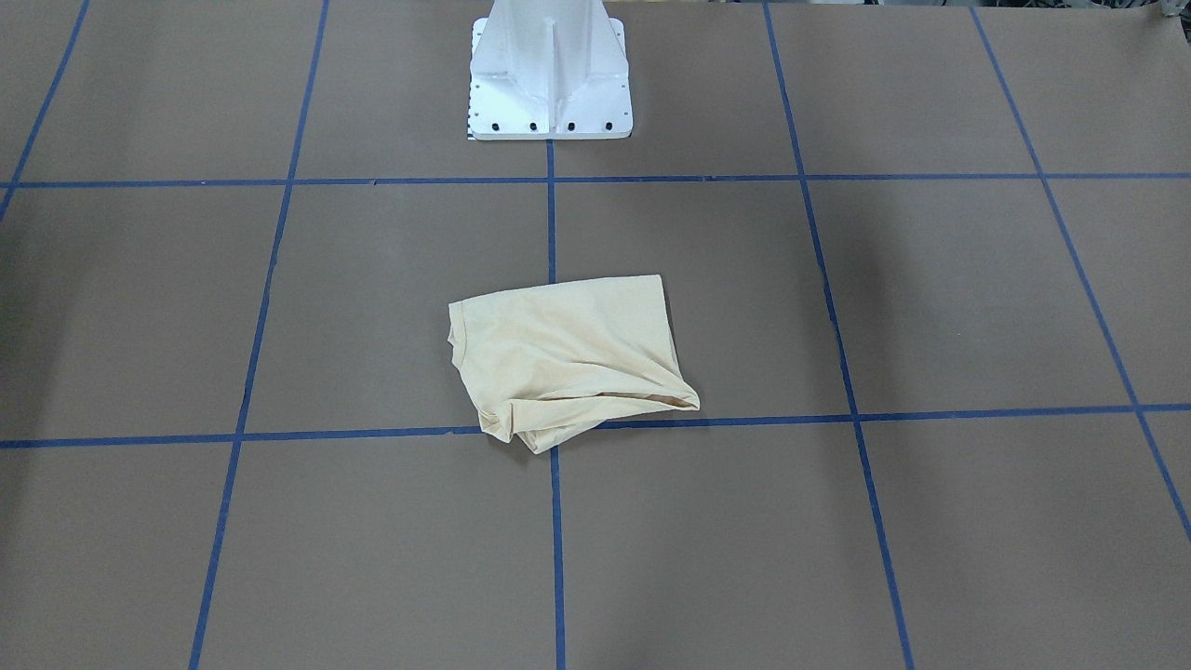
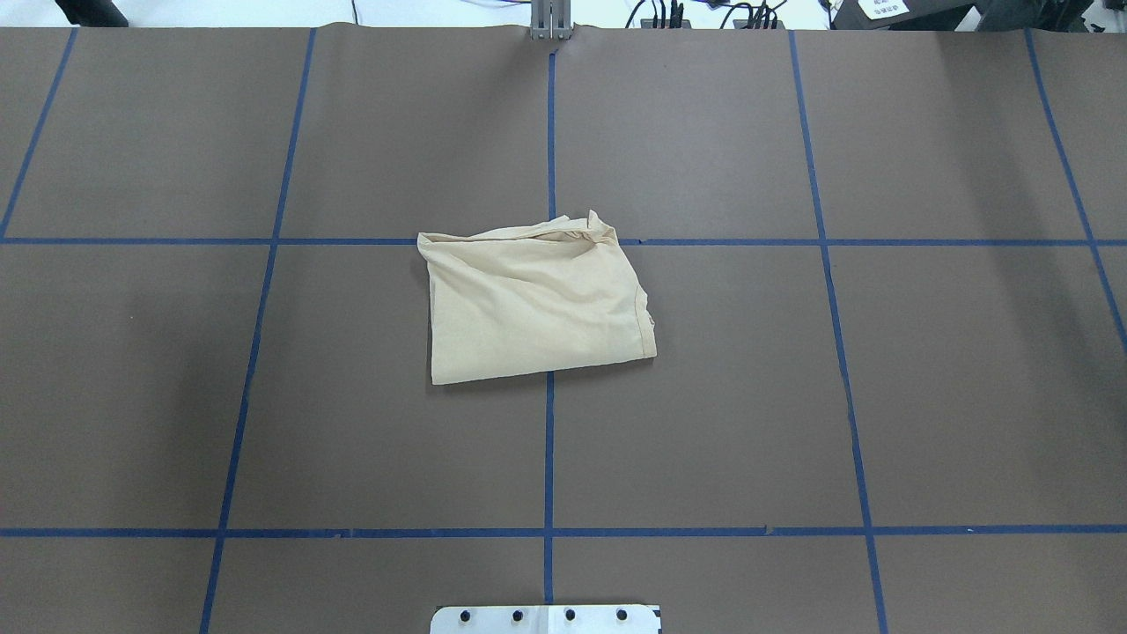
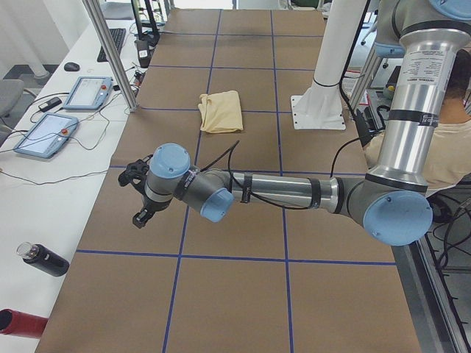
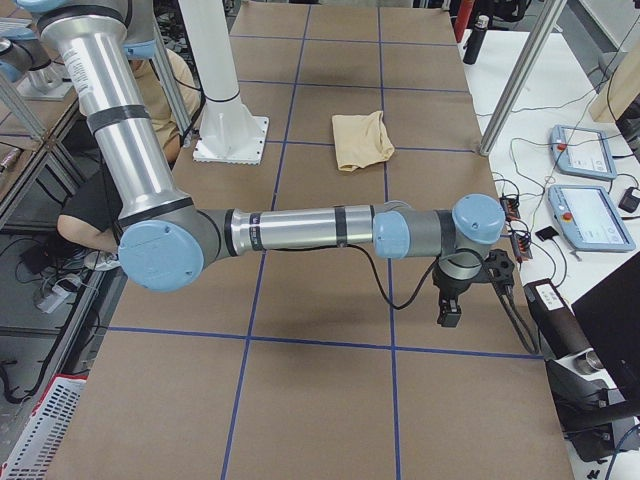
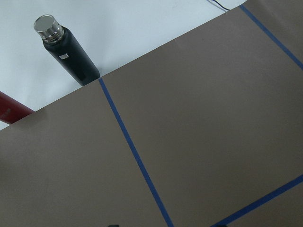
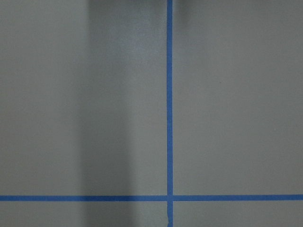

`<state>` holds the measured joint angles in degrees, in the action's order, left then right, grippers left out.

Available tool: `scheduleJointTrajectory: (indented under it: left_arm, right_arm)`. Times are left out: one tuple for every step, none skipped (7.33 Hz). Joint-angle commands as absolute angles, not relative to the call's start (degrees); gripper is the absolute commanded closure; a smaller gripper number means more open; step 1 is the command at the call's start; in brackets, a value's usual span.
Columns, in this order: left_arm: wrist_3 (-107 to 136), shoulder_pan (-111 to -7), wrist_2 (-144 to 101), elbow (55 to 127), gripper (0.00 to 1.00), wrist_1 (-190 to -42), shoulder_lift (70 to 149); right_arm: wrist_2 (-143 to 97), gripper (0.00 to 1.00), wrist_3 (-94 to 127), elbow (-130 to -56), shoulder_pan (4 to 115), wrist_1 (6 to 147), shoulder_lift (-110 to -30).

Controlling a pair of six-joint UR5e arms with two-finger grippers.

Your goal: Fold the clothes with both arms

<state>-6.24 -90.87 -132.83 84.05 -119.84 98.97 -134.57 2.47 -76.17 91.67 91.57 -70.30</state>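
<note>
Overhead exterior view: the T-shirt (image 2: pixel 537 299) lies as a compact, roughly square bundle in the middle of the tabletop (image 2: pixel 924 396), well clear of every edge. It looks close to finished to me.

My worry is its edge facing away from the robot's base, which is bunched and rumpled, not flat. If I pinch only the top layer there, I expect the stack to drag open. A second risk is the black bottle (image 5: pixel 66 52), just off the tabletop's edge at the robot's left end, where a careless swing could knock it.

The left gripper (image 3: pixel 140 217) and right gripper (image 4: pixel 449 312) hang over bare tabletop near opposite ends, touching nothing. I cannot tell how far the left is open; the right is fully open.
</note>
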Motion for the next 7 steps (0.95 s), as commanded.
scheduleJointTrajectory:
  left_arm:
    - [-7.1, -91.3, -133.0, 83.9, 0.24, -118.6, 99.1]
    - [-6.2, -91.4, -133.0, 84.0, 0.24, -118.5, 99.1]
    - [-2.6, -91.4, -133.2, 84.3, 0.2, -118.6, 98.7]
    - [2.2, -91.4, -134.2, 87.2, 0.16, -118.1, 97.4]
    - [3.2, -91.3, -136.5, 91.1, 0.14, -117.2, 93.2]
    - [3.4, -91.3, -136.7, 94.7, 0.01, -117.1, 90.0]
    - [6.7, -91.2, -136.7, 96.7, 0.01, -117.2, 89.0]
  right_arm:
    - [-134.8, 0.0, 1.7, -76.6, 92.0, 91.7, -70.8]
    - [-135.0, 0.0, 1.8, -76.9, 92.0, 91.7, -71.1]
    - [-135.3, 0.0, 2.5, -78.6, 91.7, 91.5, -72.9]
    - [-135.3, 0.0, 8.2, -84.8, 89.0, 90.8, -77.0]
    - [-135.3, 0.0, 12.1, -91.4, 87.0, 91.1, -81.3]
    - [-135.4, 0.0, 13.7, -94.8, 85.8, 90.9, -83.8]
    - [-135.3, 0.0, 16.1, -97.1, 84.9, 91.6, -84.1]
